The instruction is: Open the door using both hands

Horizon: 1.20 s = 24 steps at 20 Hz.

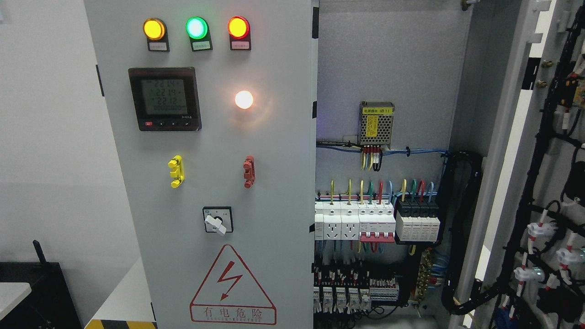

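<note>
A grey electrical cabinet fills the head view. Its left door [274, 151] stands closed and carries three indicator lamps [196, 28], a digital meter [164, 98], a lit white lamp [244, 99], a yellow handle [176, 171], a red handle [249, 171], a rotary switch [217, 220] and a red warning triangle [232, 285]. The right door [544, 173] is swung wide open at the far right, its wired inner face showing. Neither of my hands nor any arm appears in the frame.
Inside the cabinet sit a meshed power supply [376, 122], rows of white breakers and sockets [354, 221], black modules [417, 219] and cable bundles [466, 228]. A white wall [50, 160] lies left, with a dark object [32, 292] at lower left.
</note>
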Each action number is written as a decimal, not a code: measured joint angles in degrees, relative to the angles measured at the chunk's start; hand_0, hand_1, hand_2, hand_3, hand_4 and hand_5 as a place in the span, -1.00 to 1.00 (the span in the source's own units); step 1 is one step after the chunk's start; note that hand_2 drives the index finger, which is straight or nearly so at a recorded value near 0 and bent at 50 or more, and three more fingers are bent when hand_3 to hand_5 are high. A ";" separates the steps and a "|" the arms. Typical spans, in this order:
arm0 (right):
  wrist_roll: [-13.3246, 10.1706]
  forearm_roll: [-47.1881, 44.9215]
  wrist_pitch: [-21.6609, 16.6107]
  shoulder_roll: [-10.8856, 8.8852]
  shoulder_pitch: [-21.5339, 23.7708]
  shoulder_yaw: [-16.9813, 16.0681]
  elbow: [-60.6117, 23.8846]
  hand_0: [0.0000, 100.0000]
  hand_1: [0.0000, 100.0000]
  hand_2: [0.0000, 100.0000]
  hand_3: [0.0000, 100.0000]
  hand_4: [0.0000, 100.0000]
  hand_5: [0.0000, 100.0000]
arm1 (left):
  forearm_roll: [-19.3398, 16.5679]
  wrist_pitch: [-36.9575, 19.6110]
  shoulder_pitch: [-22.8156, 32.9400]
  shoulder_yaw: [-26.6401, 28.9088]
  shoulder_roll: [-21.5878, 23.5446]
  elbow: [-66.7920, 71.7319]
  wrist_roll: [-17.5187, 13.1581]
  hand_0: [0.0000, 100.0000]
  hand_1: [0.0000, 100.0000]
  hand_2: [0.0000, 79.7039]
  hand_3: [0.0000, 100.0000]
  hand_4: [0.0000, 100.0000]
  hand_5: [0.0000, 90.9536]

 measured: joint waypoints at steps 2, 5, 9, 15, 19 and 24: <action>0.00 0.00 0.00 0.00 0.00 0.00 0.00 -0.23 -1.00 -1.00 -1.00 -1.00 -1.00 | -1.97 -0.25 0.89 0.76 -2.28 2.57 0.04 -1.00 -1.00 -1.00 -1.00 -1.00 -1.00; 0.00 0.00 0.00 0.00 0.00 0.01 0.00 -0.23 -1.00 -1.00 -1.00 -1.00 -1.00 | -6.63 -0.47 1.77 2.52 -6.70 7.31 0.09 -1.00 -1.00 -1.00 -1.00 -1.00 -1.00; 0.00 0.00 0.00 0.00 0.00 0.01 0.00 -0.23 -1.00 -1.00 -1.00 -1.00 -1.00 | -15.46 -0.51 2.28 6.17 -13.88 14.36 0.11 -1.00 -1.00 -1.00 -1.00 -1.00 -1.00; 0.00 0.00 0.00 0.00 0.05 -0.01 0.00 -0.23 -1.00 -1.00 -1.00 -1.00 -1.00 | -32.68 -0.71 2.47 14.78 -25.40 24.61 0.04 -1.00 -1.00 -1.00 -1.00 -1.00 -1.00; 0.00 0.00 0.00 0.00 0.14 -0.02 0.00 -0.23 -1.00 -1.00 -1.00 -1.00 -1.00 | -43.20 0.09 2.02 21.15 -32.93 30.72 0.28 -1.00 -1.00 -1.00 -1.00 -1.00 -1.00; 0.00 0.00 0.00 0.00 0.29 -0.04 0.00 -0.23 -1.00 -1.00 -1.00 -1.00 -1.00 | -52.78 2.47 0.76 26.74 -41.84 37.08 0.60 -1.00 -1.00 -1.00 -1.00 -1.00 -1.00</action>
